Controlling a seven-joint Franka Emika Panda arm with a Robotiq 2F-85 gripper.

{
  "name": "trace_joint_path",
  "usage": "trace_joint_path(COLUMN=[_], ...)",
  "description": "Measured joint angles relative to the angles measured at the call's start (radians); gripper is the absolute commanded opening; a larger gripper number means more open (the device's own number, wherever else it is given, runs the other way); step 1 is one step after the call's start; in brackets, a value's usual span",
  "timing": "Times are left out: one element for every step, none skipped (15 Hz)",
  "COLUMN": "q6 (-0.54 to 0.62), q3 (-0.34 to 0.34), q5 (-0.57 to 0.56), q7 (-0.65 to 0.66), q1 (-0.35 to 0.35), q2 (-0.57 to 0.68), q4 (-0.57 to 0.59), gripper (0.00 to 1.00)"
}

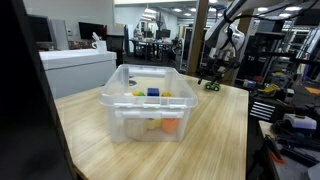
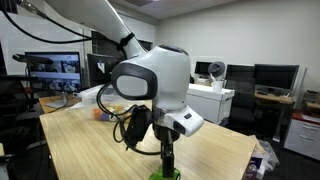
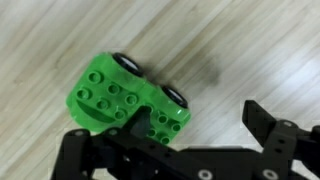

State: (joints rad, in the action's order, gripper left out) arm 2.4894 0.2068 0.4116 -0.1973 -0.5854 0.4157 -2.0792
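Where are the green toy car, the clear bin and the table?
car point(image 3: 122, 100): wrist view, on its studded top.
bin point(image 1: 130, 99): in an exterior view, on its front rim.
table point(image 1: 220, 130): in an exterior view, on bare wood.

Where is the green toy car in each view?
In an exterior view: green toy car at the wooden table's far corner, under the gripper.
In an exterior view: at the bottom edge, below the gripper.
Wrist view: in the centre.
Shared landmark: the wooden table.
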Motion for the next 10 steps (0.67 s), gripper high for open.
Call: trace_joint_path(q6=[0.0, 0.0, 0.0, 0.0, 0.0, 0.0, 0.0, 0.0, 0.0, 0.0], q3=[-0.013, -0.025, -0.04, -0.067, -0.073, -0.082, -0.094, -0.104, -0.113, -0.119], q5=[0.012, 0.025, 0.042, 0.076, 0.084, 0.101, 0.122, 0.143, 0.162, 0.18], q7=[-0.002, -0.003, -0.009, -0.015, -0.016, -0.02, -0.026, -0.031, -0.035, -0.039], q1=[0.001, 0.002, 0.002, 0.006, 0.008, 0.013, 0.018, 0.025, 0.033, 0.043], q2=[0.0, -0.002, -0.004, -0.009, -0.01, -0.013, -0.017, -0.021, -0.026, -0.031], q4=[0.0, -0.001, -0.003, -0.006, -0.006, -0.006, -0.006, -0.006, -0.006, -0.006], gripper=[1.0, 1.0, 1.0, 1.0, 1.0, 1.0, 1.0, 1.0, 1.0, 1.0])
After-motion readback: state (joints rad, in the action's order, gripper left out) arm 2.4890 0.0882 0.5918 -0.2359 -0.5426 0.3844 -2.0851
